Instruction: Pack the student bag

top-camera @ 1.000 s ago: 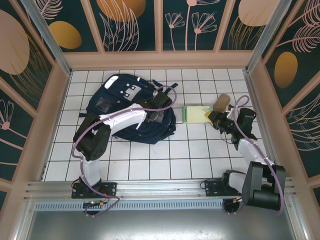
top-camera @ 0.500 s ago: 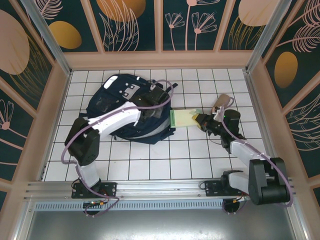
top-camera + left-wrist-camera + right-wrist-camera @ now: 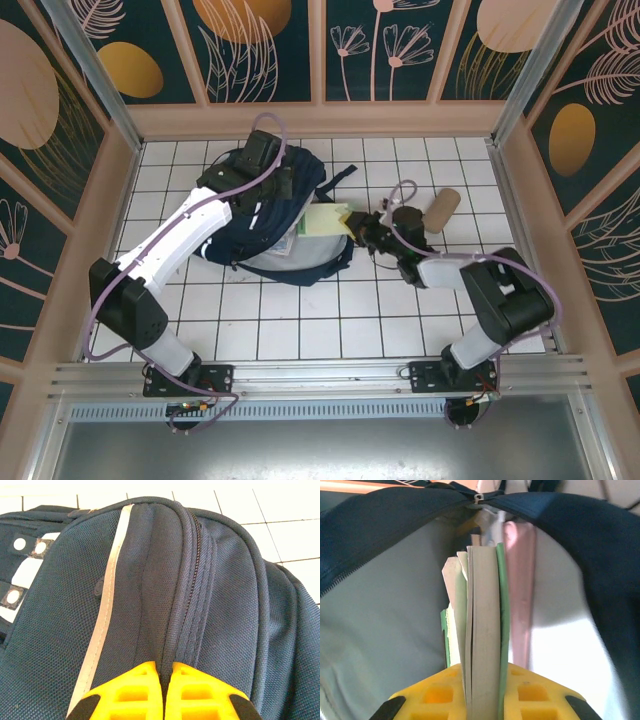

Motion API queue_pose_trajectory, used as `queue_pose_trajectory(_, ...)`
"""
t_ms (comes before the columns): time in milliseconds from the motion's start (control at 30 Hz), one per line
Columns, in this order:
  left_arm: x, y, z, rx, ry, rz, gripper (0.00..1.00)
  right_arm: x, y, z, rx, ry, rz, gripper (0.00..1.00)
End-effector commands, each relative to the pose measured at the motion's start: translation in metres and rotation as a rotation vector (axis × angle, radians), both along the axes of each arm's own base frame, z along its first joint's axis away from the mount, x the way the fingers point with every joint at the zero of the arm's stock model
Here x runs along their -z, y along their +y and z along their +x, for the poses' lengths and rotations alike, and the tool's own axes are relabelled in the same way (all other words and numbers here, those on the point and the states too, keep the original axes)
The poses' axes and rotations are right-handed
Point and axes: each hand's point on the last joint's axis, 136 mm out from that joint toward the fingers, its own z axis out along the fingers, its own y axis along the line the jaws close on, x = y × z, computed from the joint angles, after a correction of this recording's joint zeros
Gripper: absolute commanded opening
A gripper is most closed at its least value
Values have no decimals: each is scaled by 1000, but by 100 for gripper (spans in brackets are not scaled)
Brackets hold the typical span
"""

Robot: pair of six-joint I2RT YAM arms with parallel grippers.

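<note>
- The student bag (image 3: 298, 190) lies on the white-tiled bench (image 3: 300, 320), left of centre and toward the far wall. Its mouth gapes to the right, showing pale grey lining (image 3: 300, 258).
- The left arm (image 3: 190, 228) reaches across the bag to its far end, where the left jaws are pinched tight on a fold of navy fabric.
- From the left wrist, the yellow fingertips (image 3: 145, 690) press together on a ridge of the bag (image 3: 225, 605) just beside a closed zipper (image 3: 192, 580). A white reflective stripe (image 3: 107, 605) runs down the panel to the left.
- The right arm (image 3: 450, 272) stretches in from the right, the right jaws clamped narrowly on a green-covered book (image 3: 322, 220) (yellow-green when seen from above) whose leading end sits in the bag's opening.
- The right wrist view shows the book (image 3: 482, 630) standing on edge between yellow fingers (image 3: 535, 695). Grey lining (image 3: 385, 605) is on its left and a pale pink item (image 3: 520, 580) just beside it on the right. The navy rim (image 3: 600, 555) arches overhead to a zipper pull (image 3: 478, 498).
- A tan cylinder (image 3: 440, 208) lies on the bench near the right arm's wrist, apart from the bag.
</note>
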Motion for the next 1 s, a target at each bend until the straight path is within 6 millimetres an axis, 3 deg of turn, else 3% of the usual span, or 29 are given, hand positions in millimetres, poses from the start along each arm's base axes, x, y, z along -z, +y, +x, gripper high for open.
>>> queue_pose_trajectory(0, -80, -6, 4, -6, -153, -229, 0, -43, 36, 30, 48, -111, 72, 0)
queue_pose_trajectory(333, -90, 0, 5, -19, -151, -300, 0, -14, 145, 83, -22, -54, -16, 0)
queue_pose_trajectory(600, -86, 0, 6, -16, -137, -309, 0, 7, 207, 108, -118, -14, -84, 0)
queue_pose_trajectory(633, -85, 1, 6, -18, -134, -308, 0, 7, 213, 108, -152, -16, -85, 7)
queue_pose_trajectory(700, -85, 2, 7, -23, -133, -309, 0, 4, 222, 105, -215, -23, -92, 33)
queue_pose_trajectory(767, -86, 5, 8, -29, -137, -307, 0, 0, 220, 102, -225, -35, -108, 49)
queue_pose_trajectory(900, -84, 10, 9, -35, -135, -299, 2, -11, 206, 96, -213, -64, -148, 66)
queue_pose_trajectory(967, -84, 12, 11, -40, -136, -294, 3, -19, 202, 93, -223, -78, -161, 70)
